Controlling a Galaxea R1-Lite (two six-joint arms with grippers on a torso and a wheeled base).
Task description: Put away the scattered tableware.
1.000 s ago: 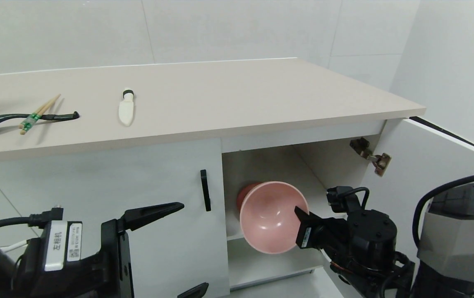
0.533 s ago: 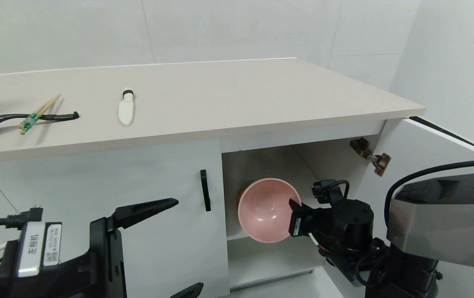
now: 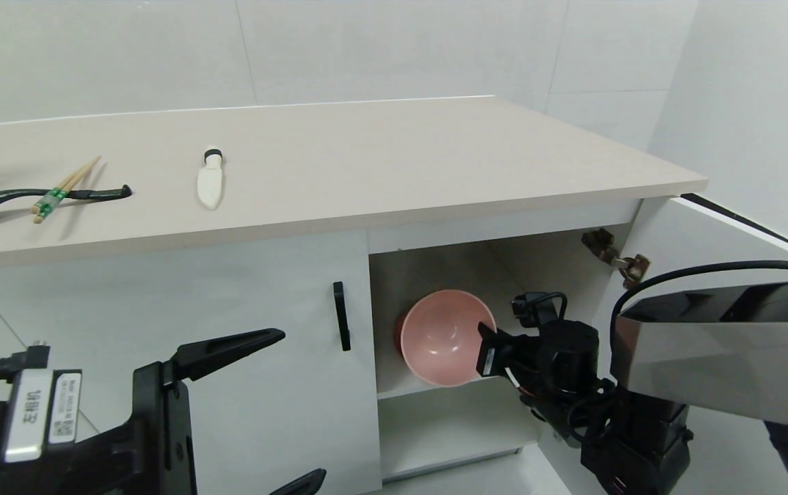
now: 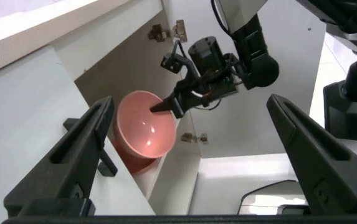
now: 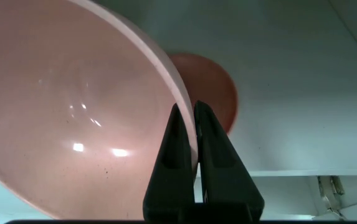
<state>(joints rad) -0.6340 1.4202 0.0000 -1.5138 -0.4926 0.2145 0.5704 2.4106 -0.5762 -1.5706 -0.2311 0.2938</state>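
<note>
Right gripper [image 3: 487,338] is pinching the rim of the pink bowl [image 3: 441,338] for us: in the right wrist view the two fingers are nearly together, one inside the rim and one outside, with just the bowl's thin wall between them. The bowl is tipped up on its side, open face toward the robot, sitting in the mouth of the open cabinet compartment [image 3: 449,268] right over the upper shelf [image 3: 394,393]. We can't tell if it's touching the shelf. A darker red bowl [image 5: 210,87] sits on that shelf just behind it.

Left gripper [image 3: 304,404] is spread wide, holding nothing, out in front of the closed door [image 3: 229,309].

Up on the countertop [image 3: 380,151] we've got chopsticks [image 3: 64,182] lying across a black spoon [image 3: 23,197], and a white knife [image 3: 210,180] near them.
</note>
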